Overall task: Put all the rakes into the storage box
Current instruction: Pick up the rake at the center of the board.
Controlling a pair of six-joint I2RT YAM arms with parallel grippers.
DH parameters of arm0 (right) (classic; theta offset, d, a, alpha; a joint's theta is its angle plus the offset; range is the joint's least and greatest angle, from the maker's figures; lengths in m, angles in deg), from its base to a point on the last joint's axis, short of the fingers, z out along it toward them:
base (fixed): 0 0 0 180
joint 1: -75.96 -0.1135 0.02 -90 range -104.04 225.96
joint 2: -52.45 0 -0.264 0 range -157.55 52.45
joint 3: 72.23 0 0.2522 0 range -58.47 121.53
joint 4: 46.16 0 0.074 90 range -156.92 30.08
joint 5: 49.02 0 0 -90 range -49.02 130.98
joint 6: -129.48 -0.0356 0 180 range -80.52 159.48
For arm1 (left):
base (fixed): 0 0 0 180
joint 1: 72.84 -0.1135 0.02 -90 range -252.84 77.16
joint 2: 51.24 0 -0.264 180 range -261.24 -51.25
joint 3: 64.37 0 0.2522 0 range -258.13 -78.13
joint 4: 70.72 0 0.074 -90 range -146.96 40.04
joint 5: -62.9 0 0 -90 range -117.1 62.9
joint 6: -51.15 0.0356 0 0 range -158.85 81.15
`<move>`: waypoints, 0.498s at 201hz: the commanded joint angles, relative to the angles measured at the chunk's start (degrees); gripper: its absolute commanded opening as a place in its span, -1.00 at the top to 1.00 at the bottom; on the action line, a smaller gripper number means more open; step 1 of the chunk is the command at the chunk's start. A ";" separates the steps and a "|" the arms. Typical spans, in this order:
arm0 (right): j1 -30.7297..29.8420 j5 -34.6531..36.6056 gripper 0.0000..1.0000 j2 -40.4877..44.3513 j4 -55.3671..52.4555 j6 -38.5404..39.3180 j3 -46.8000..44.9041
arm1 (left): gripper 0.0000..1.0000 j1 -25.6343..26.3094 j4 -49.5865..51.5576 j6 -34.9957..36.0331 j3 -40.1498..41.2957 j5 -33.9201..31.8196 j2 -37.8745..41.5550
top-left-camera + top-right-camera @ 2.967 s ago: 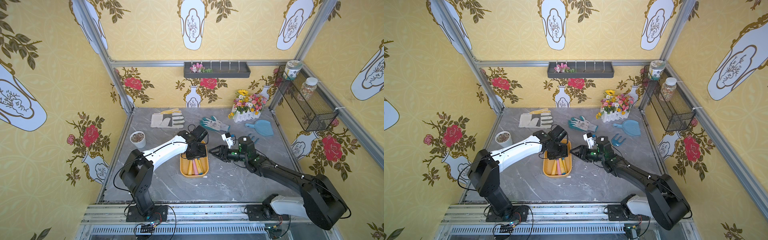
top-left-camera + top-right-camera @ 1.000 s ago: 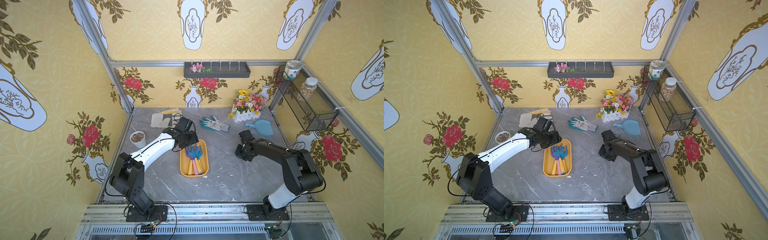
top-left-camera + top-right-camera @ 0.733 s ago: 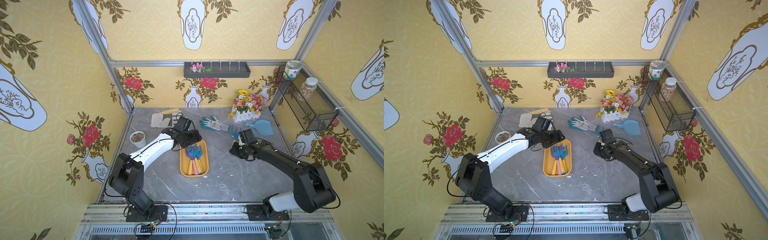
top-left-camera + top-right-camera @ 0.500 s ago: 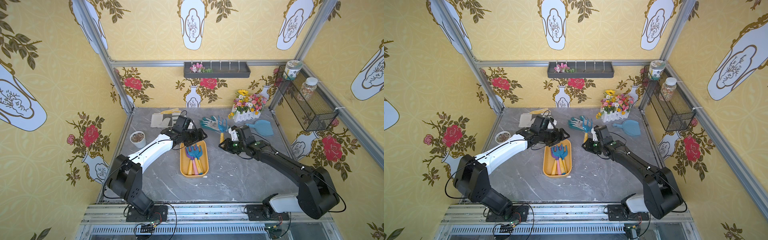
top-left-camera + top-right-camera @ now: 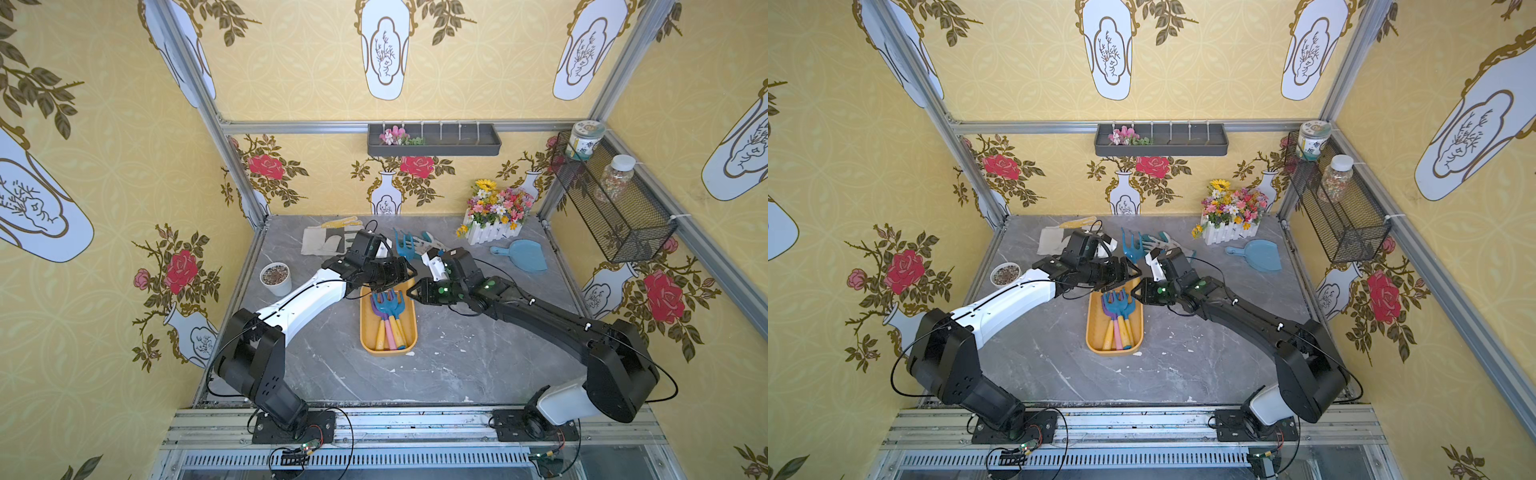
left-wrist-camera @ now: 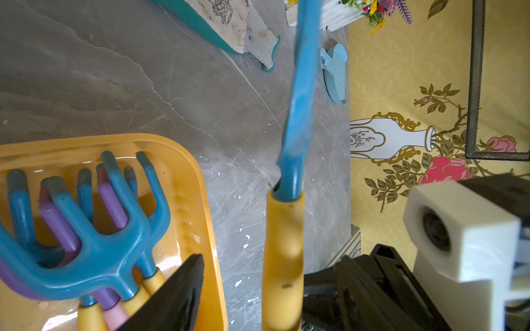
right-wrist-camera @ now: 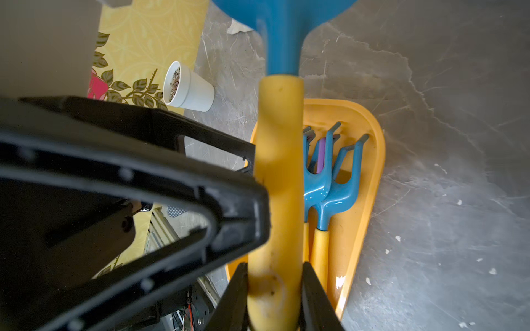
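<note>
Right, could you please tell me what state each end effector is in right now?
Left end effector: open, beside the rake, not gripping it.
Right end effector: closed on the rake's yellow handle.

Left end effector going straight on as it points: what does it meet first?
Probably the rake, at its yellow handle, gripped by the right end effector; depth is uncertain.

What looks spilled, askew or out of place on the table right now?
Small white flecks lie scattered on the grey tabletop beside the storage box, like spilled crumbs or chips. Otherwise nothing stands out: the right gripper holds the rake by its yellow handle.
</note>
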 commanded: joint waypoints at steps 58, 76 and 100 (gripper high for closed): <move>-1.04 1.74 0.59 0.99 3.08 0.55 0.09 | 0.21 0.63 0.52 -0.68 1.70 0.21 -1.54; -1.38 1.61 0.59 0.97 3.73 0.42 -0.21 | 0.21 0.62 0.52 -0.77 1.54 0.25 -1.73; -1.74 1.69 0.58 1.08 4.13 0.23 -0.20 | 0.19 0.66 0.50 -0.45 0.85 1.06 -2.92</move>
